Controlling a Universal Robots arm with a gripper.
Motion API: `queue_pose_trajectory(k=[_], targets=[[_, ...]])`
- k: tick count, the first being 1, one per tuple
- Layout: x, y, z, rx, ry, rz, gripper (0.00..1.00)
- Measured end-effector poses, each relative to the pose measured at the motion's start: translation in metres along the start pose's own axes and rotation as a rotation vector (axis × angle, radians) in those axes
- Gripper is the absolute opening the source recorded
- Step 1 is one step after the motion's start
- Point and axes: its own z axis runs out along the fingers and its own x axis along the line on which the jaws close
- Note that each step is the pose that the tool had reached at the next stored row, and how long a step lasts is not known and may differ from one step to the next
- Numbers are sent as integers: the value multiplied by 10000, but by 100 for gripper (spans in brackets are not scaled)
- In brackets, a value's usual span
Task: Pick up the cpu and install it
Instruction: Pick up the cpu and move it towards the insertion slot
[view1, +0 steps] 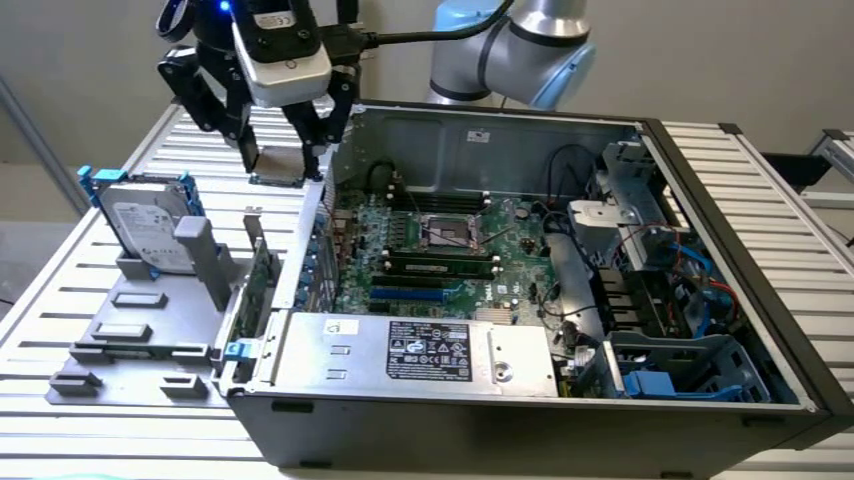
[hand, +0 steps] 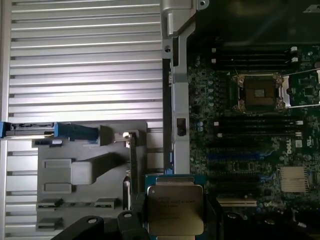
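The cpu (view1: 282, 166) is a small flat square chip. In the wrist view its top is silver-grey metal with faint lines of print, set on a thin greenish rim (hand: 175, 210). The gripper (view1: 283, 170) grips it by two opposite edges between its black fingers, and the chip hangs in the air with its face roughly level. In the exterior view it sits toward ten o'clock of the open computer case (view1: 534, 430), just outside the case's side wall and above the surface (view1: 54, 300). The empty socket (view1: 451, 232) on the motherboard (view1: 507, 260) lies at about four o'clock from the chip, well apart from it; the wrist view shows it as a dark square in a metal frame (hand: 260, 92).

The surface is a bench of pale metal slats (hand: 85, 60) running under everything. At nine o'clock of the case stands a grey holder (view1: 147, 320) with a hard drive (view1: 144, 235) upright in it, blue clips at its edges. A silver box with a black label (view1: 427, 350) fills the case's near corner. Behind, the robot arm (view1: 534, 50) bends in front of a plain light wall (view1: 80, 60).
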Motion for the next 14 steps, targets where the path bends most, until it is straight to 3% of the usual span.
queue_pose_trajectory(k=[7, 14], targets=[[-262, 85, 0, -31, 2, 0, 55], [-443, 285, 18, -31, 2, -1, 55]])
